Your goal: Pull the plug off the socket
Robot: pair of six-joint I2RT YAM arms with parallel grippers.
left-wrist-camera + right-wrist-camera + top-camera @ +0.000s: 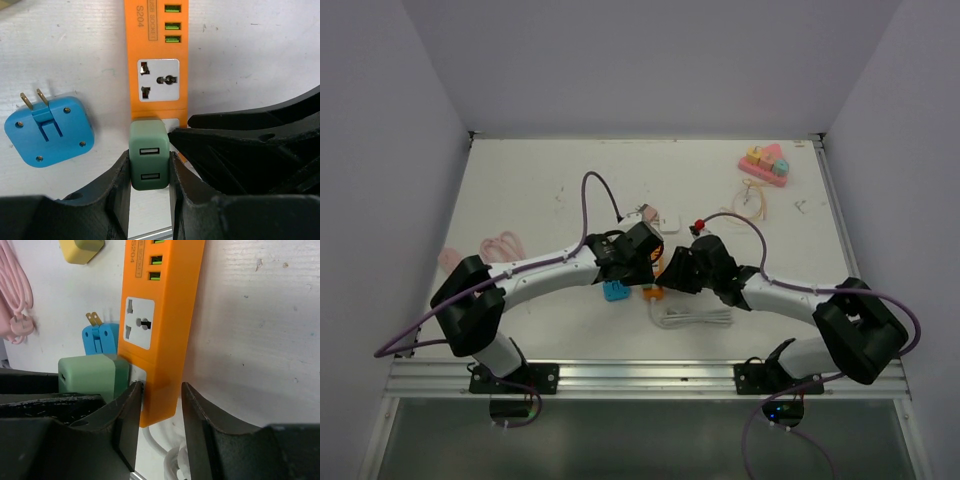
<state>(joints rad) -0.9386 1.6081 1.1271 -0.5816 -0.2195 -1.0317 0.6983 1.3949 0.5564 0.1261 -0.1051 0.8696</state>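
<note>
A green USB plug [148,155] sits in the near socket of an orange power strip [157,65] lying on the white table. My left gripper [148,170] is shut on the green plug, one finger on each side. My right gripper [160,405] is open round the near end of the strip [157,315], with the plug [92,377] just to its left. In the top view the two grippers [645,262] [665,272] meet at mid-table and hide the plug.
A blue adapter [48,130] lies left of the strip, prongs up. A coiled white cable [692,317] lies near the strip's near end. A yellow adapter [80,250], a pink cable [500,243], a pink toy block [765,165] and a rubber band [752,200] lie farther off.
</note>
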